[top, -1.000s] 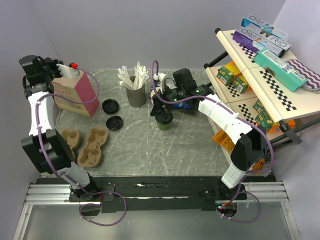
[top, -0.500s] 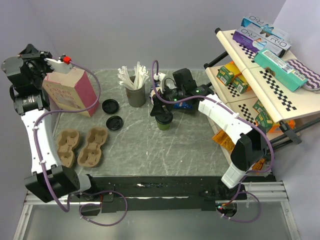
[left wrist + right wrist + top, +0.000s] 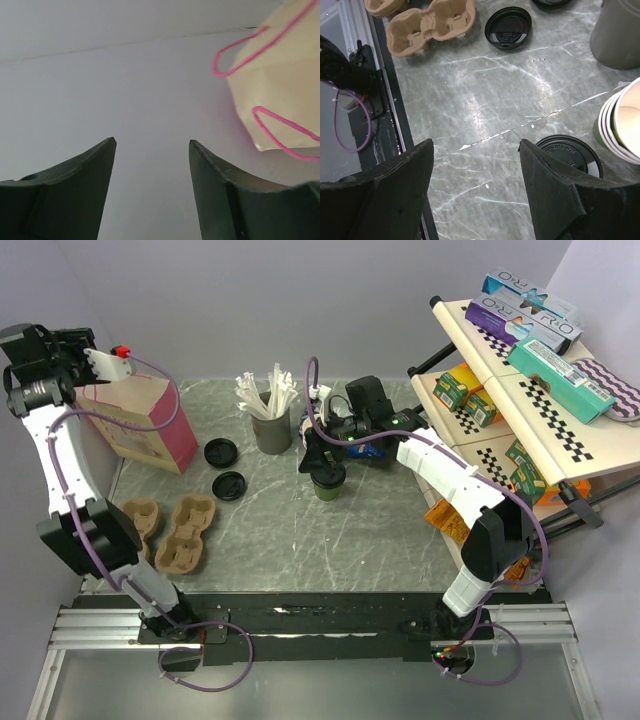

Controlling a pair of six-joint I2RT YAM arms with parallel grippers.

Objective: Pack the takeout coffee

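Note:
The takeout coffee [image 3: 327,483], a dark green cup with a black lid [image 3: 568,153], stands mid-table. My right gripper [image 3: 318,456] hovers just above and left of it, open [image 3: 476,145], with only bare table between the fingers. The lid peeks out from behind the right finger. A pink paper bag [image 3: 140,420] stands at the back left with its mouth open. My left gripper [image 3: 98,365] is raised beside the bag's top, open [image 3: 152,145] and empty. It faces the wall, and the bag's cream side with pink handles [image 3: 280,85] is off to its right.
A grey holder of stirrers [image 3: 270,425] and a stack of cream cups [image 3: 622,125] stand close to the coffee. Two loose black lids [image 3: 220,452] [image 3: 229,485] and two pulp cup carriers [image 3: 185,535] [image 3: 140,520] lie at left. A rack of boxes [image 3: 530,360] fills the right.
My left gripper opened, let go of the bag's top edge and drew back up and to the left. The right arm has not moved.

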